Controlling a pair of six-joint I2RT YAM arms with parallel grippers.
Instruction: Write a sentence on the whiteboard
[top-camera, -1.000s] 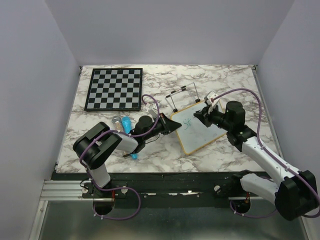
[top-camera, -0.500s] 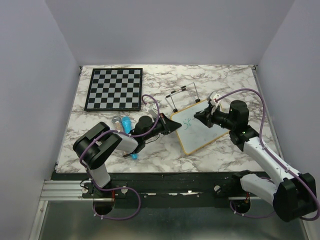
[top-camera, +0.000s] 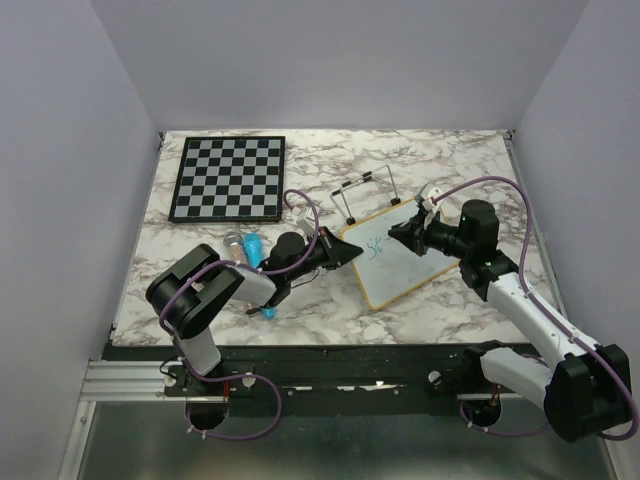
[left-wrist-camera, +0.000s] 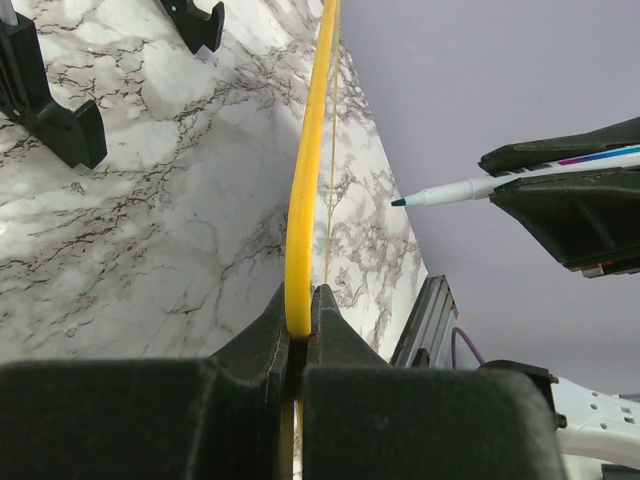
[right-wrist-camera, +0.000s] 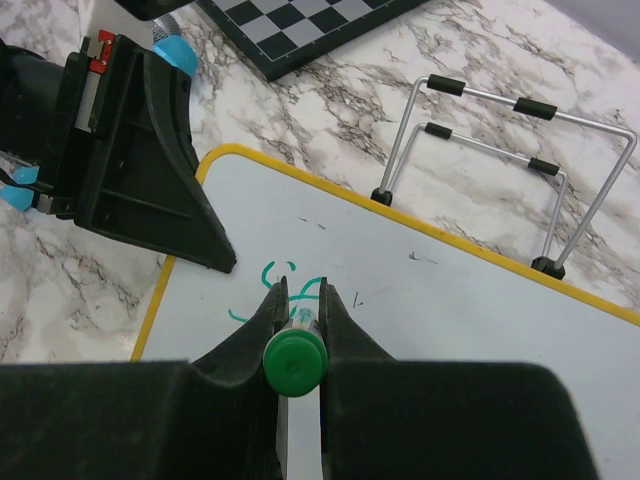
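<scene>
**Top view.** The whiteboard (top-camera: 405, 262) is held up right of centre over the marble table (top-camera: 470, 165), turned at an angle. The left gripper (top-camera: 352, 248) reaches in low from the left and is clamped on the board's left corner. The right gripper (top-camera: 398, 230) stands over the board's upper left area. The sentence (top-camera: 375, 247) shows only as a few small green strokes, unreadable from here. A wire stand (top-camera: 365, 193) sits just behind the board's far edge. The chessboard (top-camera: 228, 178) lies at the far left, well apart. Beside the left arm lie a blue item (top-camera: 254, 245) and a silvery one (top-camera: 232, 240), touching or nearly so. Another blue-tipped item (top-camera: 268, 312) lies nearer the front edge.

**Left wrist view.** The fingers (left-wrist-camera: 265, 330) are pressed together on the board's yellow frame edge (left-wrist-camera: 305, 180), seen end-on. Across the board, the right gripper (left-wrist-camera: 510, 178) holds a marker (left-wrist-camera: 450, 190) with its green tip pointing at the writing face. Whether the tip touches cannot be told.

**Right wrist view.** The jaws are closed on the marker's barrel, with its green end cap (right-wrist-camera: 293, 365) facing the camera. The barrel hides part of the writing. The visible green marks (right-wrist-camera: 275, 272) amount to a few curls near the board's left corner, no legible word. The left gripper (right-wrist-camera: 215, 255) covers that corner of the frame. The stand (right-wrist-camera: 510, 170) and chessboard (right-wrist-camera: 300, 25) lie beyond, clear of the writing area.
</scene>
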